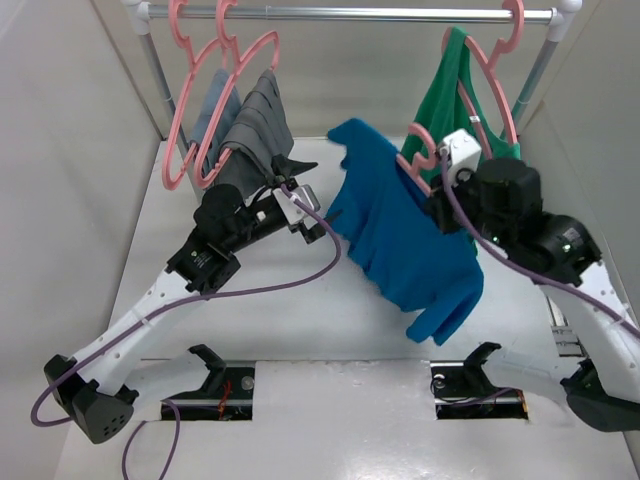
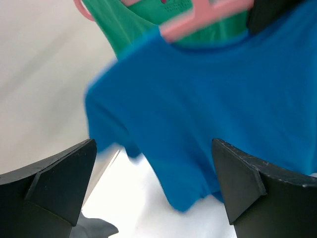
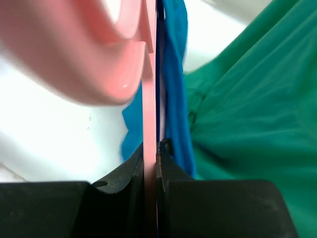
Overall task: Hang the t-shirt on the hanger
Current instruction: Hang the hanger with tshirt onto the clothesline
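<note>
Right wrist view: the right claw (image 3: 151, 163) pinches hanger (image 3: 148, 99) and t-shirt (image 3: 173, 74) together; it looks half on, and the left claw (image 2: 153, 148) is spread.

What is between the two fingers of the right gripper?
The pink hanger, with a thin edge of the t-shirt against it, pinched by the right gripper. The right wrist view shows this.

Bare table (image 1: 300, 330) in front lies free, but t-shirt (image 1: 400, 235) on hanger (image 3: 99, 54) hangs between left gripper (image 2: 153, 144) and right gripper (image 3: 151, 148), with grey garments (image 1: 250, 125) and green top (image 1: 450, 100) close behind.
</note>
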Available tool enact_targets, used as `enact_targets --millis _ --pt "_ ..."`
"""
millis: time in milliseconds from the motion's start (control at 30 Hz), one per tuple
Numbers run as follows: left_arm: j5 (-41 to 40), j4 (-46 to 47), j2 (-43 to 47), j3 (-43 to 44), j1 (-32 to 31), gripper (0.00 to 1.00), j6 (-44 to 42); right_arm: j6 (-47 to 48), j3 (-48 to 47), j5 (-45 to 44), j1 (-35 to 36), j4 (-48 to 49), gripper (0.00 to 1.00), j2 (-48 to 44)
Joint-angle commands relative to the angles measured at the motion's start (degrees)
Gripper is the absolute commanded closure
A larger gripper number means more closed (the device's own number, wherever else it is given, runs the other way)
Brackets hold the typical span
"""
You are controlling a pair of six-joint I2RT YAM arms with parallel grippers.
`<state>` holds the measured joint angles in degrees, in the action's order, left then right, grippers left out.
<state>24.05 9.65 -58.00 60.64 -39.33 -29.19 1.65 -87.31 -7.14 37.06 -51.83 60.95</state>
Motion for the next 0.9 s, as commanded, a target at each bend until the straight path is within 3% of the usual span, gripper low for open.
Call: enact_targets --millis 0,167,400,700,867 --pt "-1.12 5.03 1.74 -1.31 0.04 0.00 3.88 1.42 -13.82 -4.81 -0.32 -6.16 1.00 4.25" --pt "0.82 3.89 2.27 -1.84 0.04 0.00 3.88 3.79 -38.23 -7.01 -0.93 -13.37 1.00 15.49" --pt "0.82 2.65 3.50 -2.46 0.04 0.00 2.82 6.26 -52.50 -7.54 -6.03 -15.40 1.00 23.24" --pt "0.30 2.65 4.03 -3.60 0.04 0.00 2.82 7.84 -53.32 -8.85 -9.36 -1.17 1.00 23.95" --pt "-0.24 2.13 5.09 -4.74 0.04 0.00 2.30 7.15 -47.97 -11.41 -12.19 5.58 1.00 23.95"
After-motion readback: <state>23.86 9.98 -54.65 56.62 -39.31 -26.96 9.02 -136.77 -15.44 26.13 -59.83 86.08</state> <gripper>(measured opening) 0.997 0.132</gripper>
